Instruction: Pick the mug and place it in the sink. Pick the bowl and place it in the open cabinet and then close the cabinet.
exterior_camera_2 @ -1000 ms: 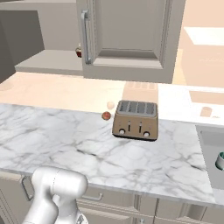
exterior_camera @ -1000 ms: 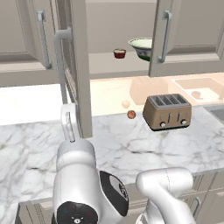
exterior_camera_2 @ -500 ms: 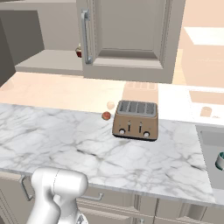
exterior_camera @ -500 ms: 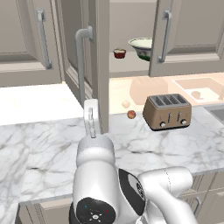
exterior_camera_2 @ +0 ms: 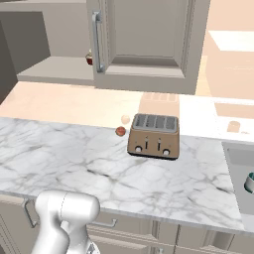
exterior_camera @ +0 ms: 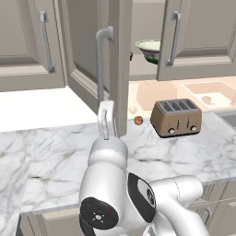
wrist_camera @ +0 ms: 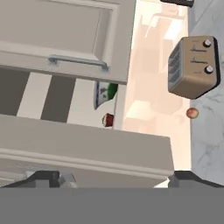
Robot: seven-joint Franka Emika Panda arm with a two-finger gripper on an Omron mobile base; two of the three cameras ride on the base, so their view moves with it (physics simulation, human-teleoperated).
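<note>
Gripper [wrist_camera: 111, 175] wide open, holding nothing, right at the cabinet [exterior_camera: 87, 60] door edge. Bowl [exterior_camera: 148, 49] on the cabinet shelf. Mug [exterior_camera_2: 249, 182] in the sink [exterior_camera_2: 237, 171]. Toaster [exterior_camera: 176, 117] on counter [exterior_camera: 46, 152].

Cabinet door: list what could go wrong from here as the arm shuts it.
1. The claw is open with the cabinet door edge between its fingers; it may slip off mid-swing.
2. The bowl sits near the shelf front beside a small dark-red cup; the closing door might clip them.
3. The toaster stands close below the arm's sweep.
</note>
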